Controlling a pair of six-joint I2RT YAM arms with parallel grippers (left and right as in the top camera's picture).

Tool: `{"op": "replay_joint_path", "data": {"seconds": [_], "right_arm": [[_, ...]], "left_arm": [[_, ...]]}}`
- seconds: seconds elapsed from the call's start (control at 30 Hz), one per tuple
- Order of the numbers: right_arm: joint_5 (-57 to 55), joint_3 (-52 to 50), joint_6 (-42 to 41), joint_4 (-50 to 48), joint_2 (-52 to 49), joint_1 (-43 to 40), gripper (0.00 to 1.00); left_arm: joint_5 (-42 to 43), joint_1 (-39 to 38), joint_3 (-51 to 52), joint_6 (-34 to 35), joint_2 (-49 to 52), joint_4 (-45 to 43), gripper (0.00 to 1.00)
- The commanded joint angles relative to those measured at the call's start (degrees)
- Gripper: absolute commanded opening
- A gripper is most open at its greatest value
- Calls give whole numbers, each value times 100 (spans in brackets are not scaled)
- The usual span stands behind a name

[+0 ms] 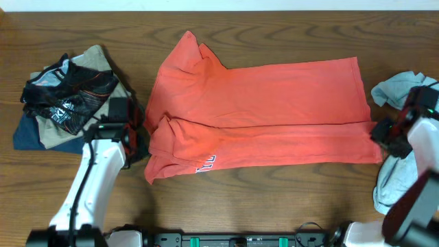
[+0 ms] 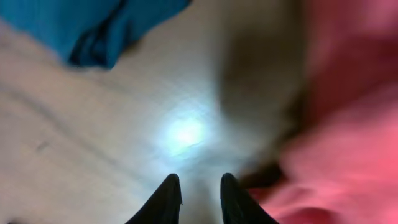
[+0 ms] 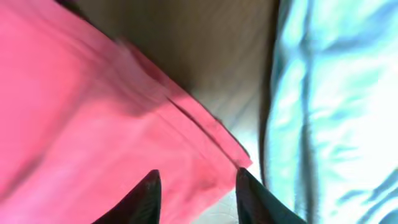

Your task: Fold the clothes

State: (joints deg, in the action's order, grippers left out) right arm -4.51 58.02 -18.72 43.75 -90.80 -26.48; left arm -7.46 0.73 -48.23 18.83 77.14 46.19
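The coral-red T-shirt [image 1: 260, 110] lies flat across the middle of the table, its front long edge folded over, with white lettering [image 1: 207, 163] showing at the lower left. My left gripper [image 1: 137, 139] hovers at the shirt's left edge. In the left wrist view it [image 2: 199, 186] is open a little, with only bare table between the fingers and blurred red cloth [image 2: 348, 143] just to the right. My right gripper [image 1: 383, 130] is at the shirt's right front corner. It [image 3: 198, 186] stands open over that red corner [image 3: 124, 124], not pinching it. A pale grey-blue shirt [image 1: 401, 88] lies crumpled beside it.
A heap of dark, tan and blue garments [image 1: 68, 96] sits at the far left, and its blue cloth [image 2: 93, 25] shows in the left wrist view. The grey-blue fabric [image 3: 336, 106] reaches down the right side, close to my right arm. Wooden table [image 1: 288, 34] surrounds the shirt.
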Motion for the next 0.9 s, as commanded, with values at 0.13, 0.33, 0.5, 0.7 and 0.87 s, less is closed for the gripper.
{"op": "replay_joint_path", "data": {"seconds": [0.13,0.33,0.5,0.7,0.87], "right_arm": [[205,20,-28,-151,518,-28,25],[225,17,83,-286,-109,-9,45],[811,17,365,-682,-796,-9,47],[1213,17,444,-1069,-1320,-9,32],[1207,17,444,-1285,-1360,-9,18]], "left_arm": [[2070,13,-192,-164,-286,-612,24],[2142,2,-173,-164,-76,-584,24],[2140,2,-164,-164,35,-509,24],[2140,2,-162,-164,35,-511,24],[2140,2,-162,-164,35,-514,24]]}}
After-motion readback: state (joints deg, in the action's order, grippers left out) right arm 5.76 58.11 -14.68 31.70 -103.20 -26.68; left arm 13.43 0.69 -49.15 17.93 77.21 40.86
